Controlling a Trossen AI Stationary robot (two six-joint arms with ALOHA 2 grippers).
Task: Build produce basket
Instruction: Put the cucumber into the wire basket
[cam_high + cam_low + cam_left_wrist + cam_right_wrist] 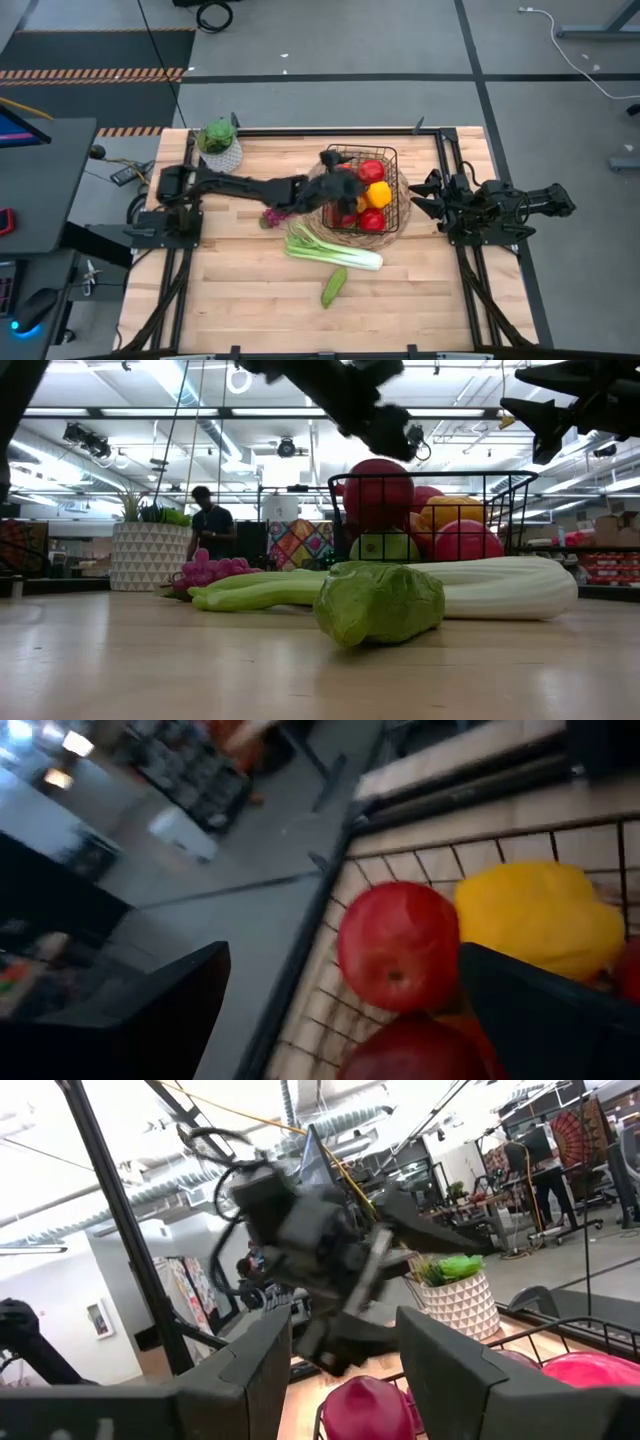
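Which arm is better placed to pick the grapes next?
Probably the left: its gripper hovers open over the basket, close to the grapes. The right gripper waits beyond the basket, farther away.

A robotics lab or open workshop hall. A light wooden table (pixel 250 300) framed by black rails stands on a grey concrete floor (pixel 330 40) marked with striped hazard tape (pixel 90 73). Behind it, exposed ceiling ducts (pixel 330 1125) and strip lights (pixel 190 380) run overhead. A person (pixel 210 520) stands among distant benches, and another person (pixel 540 1155) works at a far desk.
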